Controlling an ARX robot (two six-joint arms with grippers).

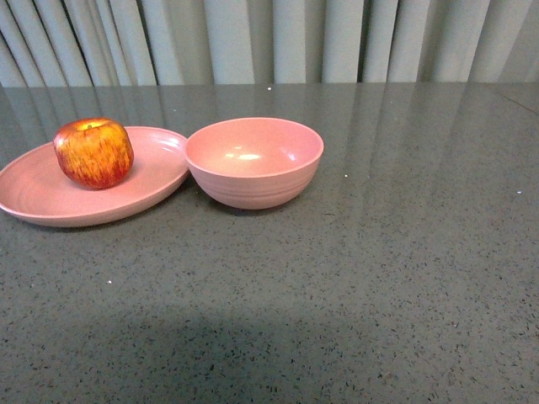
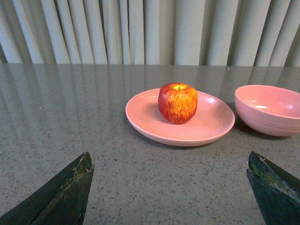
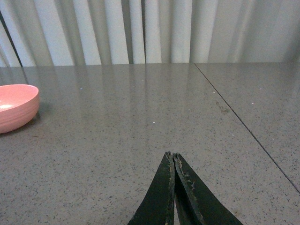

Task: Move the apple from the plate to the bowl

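The apple, left of centre in the front view, is red streaked with yellow-orange, and yellow at its stem dimple. The plate is a plain matte pink. The bowl at centre is the same pink, with faint horizontal ridges outside. The surface is grey, speckled with dark and white flecks. Across the top, the curtain is pale grey-white in vertical folds. The left claw and right claw are dark green-black, with edges scuffed pale

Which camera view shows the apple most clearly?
The left wrist view: the apple sits whole and central on the plate. The front view also shows it whole, but far left. The right wrist view misses it.
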